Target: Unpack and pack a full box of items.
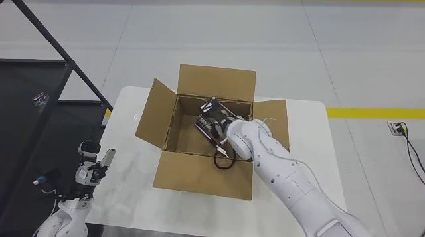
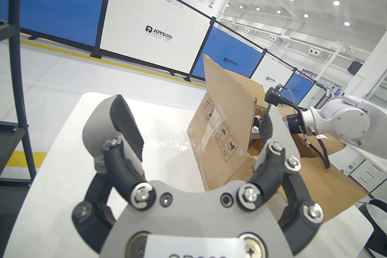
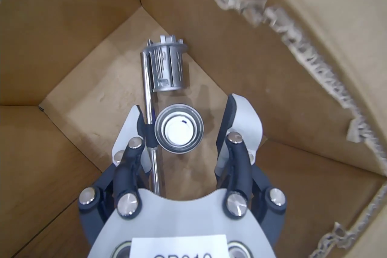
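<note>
- The box [image 1: 202, 170] sits on the table [image 1: 133, 190] with its flaps folded out.
- The right gripper [image 3: 186, 106] is down inside the box. Its jaws are spread wide either side of a can [image 3: 179, 129] that stands upright on the box floor, with a gap on both sides.
- A thin metal rod [image 3: 147, 83] lies on the box floor right by one finger.
- A grey ribbed part [image 3: 167, 65] is just past the can, toward a box corner.
- The left gripper [image 2: 193, 106] hangs outside the box, well off its left flap. Its jaws are wide with nothing in them.
</note>
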